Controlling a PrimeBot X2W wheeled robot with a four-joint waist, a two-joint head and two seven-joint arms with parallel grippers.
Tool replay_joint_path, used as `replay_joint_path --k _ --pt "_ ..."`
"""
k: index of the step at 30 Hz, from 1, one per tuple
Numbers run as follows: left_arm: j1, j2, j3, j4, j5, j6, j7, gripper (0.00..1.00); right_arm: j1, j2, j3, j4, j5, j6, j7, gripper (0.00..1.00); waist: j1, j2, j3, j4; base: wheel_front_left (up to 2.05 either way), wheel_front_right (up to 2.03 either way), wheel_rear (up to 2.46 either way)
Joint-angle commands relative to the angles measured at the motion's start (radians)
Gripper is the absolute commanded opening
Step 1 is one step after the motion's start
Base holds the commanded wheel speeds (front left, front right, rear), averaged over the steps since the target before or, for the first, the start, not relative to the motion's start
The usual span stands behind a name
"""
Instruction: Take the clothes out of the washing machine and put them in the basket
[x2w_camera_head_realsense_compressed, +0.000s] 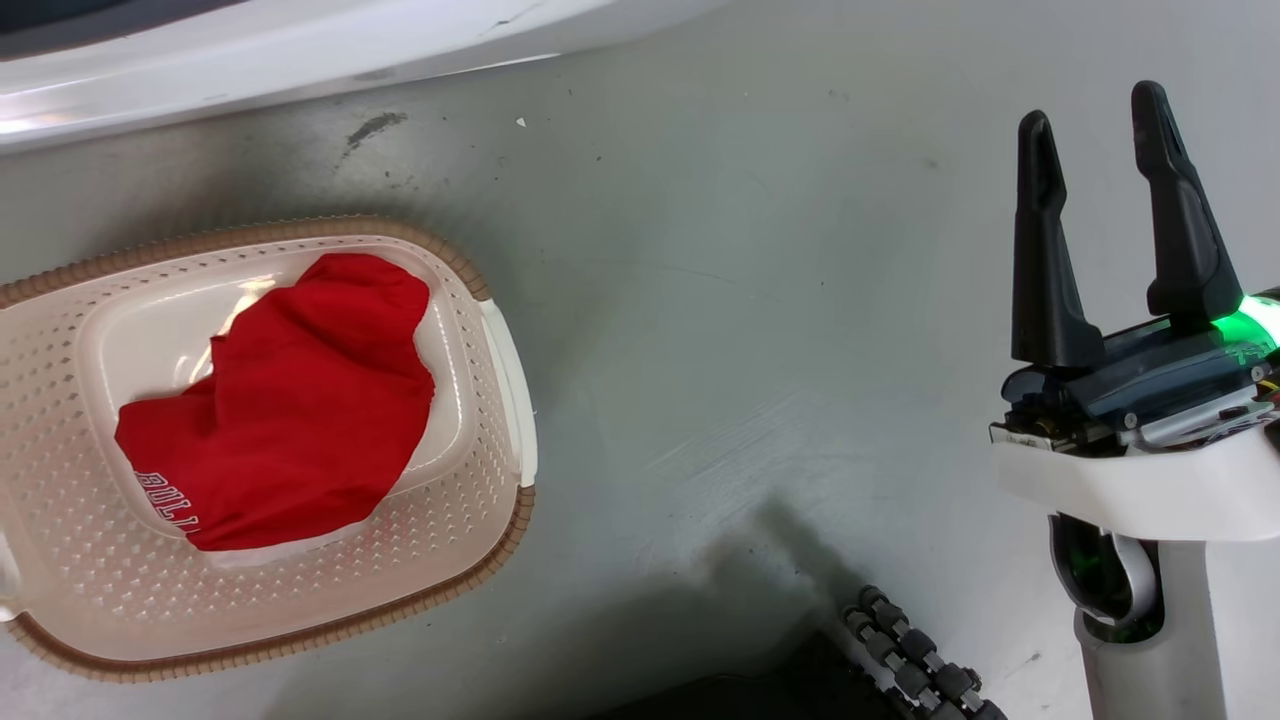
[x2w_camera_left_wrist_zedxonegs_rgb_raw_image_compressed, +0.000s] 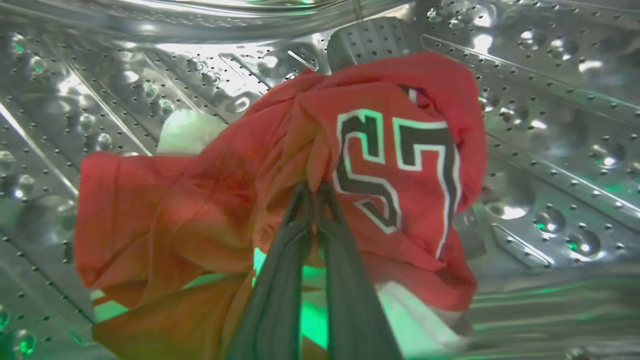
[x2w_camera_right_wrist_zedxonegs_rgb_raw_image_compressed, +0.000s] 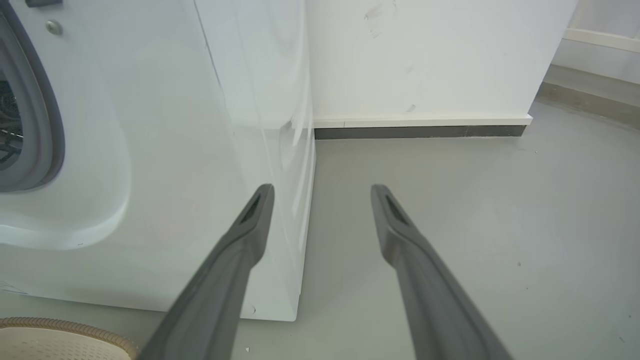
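Left wrist view looks into the steel drum, where the left gripper is pinched tight on a fold of the numbered red jersey, the cloth bunched around its fingertips. In the head view, the second red jersey lies crumpled in the basket on the grey floor. The right gripper hovers well apart from the basket, fingers spread and empty, near the washing machine.
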Motion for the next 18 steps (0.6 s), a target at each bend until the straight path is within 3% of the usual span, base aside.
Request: replay_joint_path --k 1,10,18 --pt "0.012 0.002 -0.002 0.011 -0.002 0.002 -0.008 0.00 -0.011 0.003 -0.003 0.003 -0.001 -0.001 -0.002 1.00 0.0000 0.0000 -0.005 0.005 0.00 0.00 0.00" --pt "0.033 -0.005 -0.007 0.014 -0.028 -0.008 -0.114 0.00 -0.007 0.003 -0.001 0.021 -0.021 -0.001 -0.002 1.00 0.0000 0.0000 -0.050 0.026 0.00 0.00 0.00" --pt "0.097 -0.046 -0.031 0.018 -0.049 -0.020 -0.224 0.00 0.004 0.002 -0.006 0.038 -0.036 -0.001 -0.002 1.00 0.0000 0.0000 -0.102 0.064 0.00 0.00 0.00"
